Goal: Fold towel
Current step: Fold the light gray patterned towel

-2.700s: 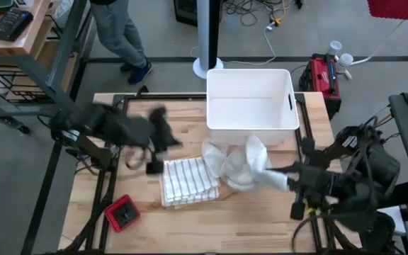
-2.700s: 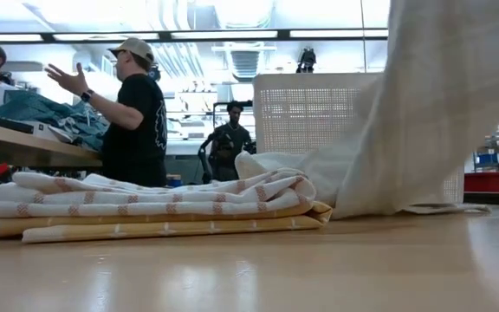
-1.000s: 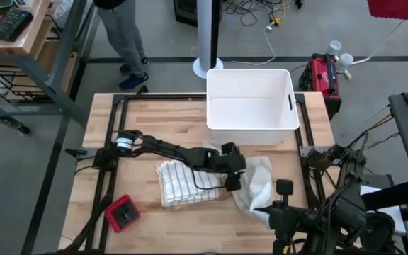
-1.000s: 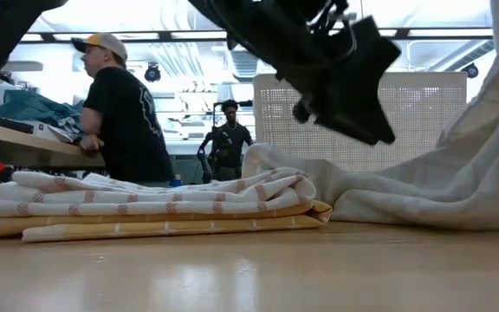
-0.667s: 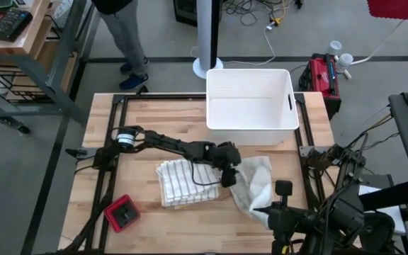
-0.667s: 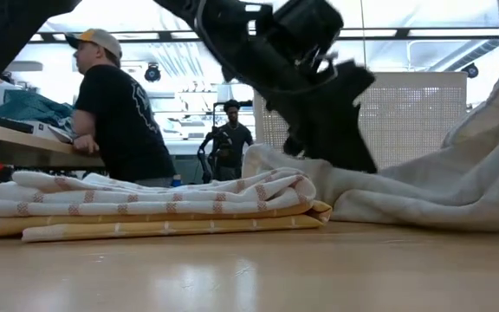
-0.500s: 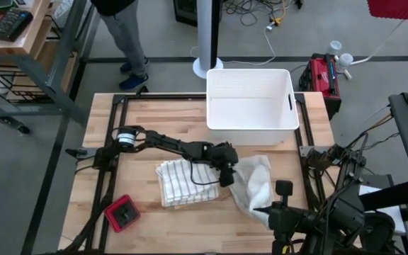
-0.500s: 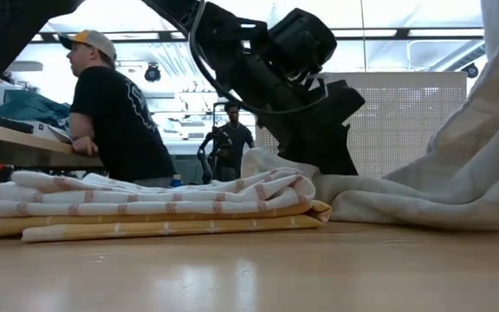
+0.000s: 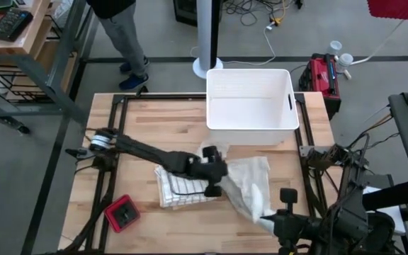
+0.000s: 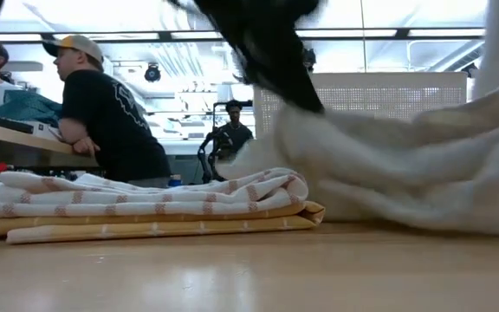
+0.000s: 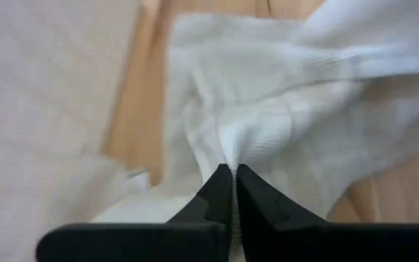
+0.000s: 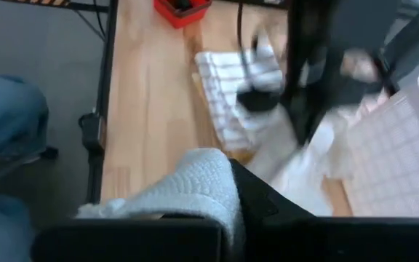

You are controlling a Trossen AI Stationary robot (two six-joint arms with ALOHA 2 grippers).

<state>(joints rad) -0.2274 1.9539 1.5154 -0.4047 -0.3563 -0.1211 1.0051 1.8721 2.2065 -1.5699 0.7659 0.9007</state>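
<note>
Loose white cloth towel point(image 9: 250, 185) lies crumpled on light wooden table point(image 9: 154, 124), right of folded striped towel stack point(image 9: 178, 185), in front of white plastic bin point(image 9: 250, 99). Left gripper point(image 9: 214, 177): at towel's left edge beside stack, fingers point(image 11: 217, 191) pinched tight on fold of white fabric. Right gripper point(image 12: 228, 185): at table's near right edge, clamped on towel's opposite corner. Small red box point(image 9: 122, 213) near front left corner. Person point(image 10: 106, 108) stands behind table.
</note>
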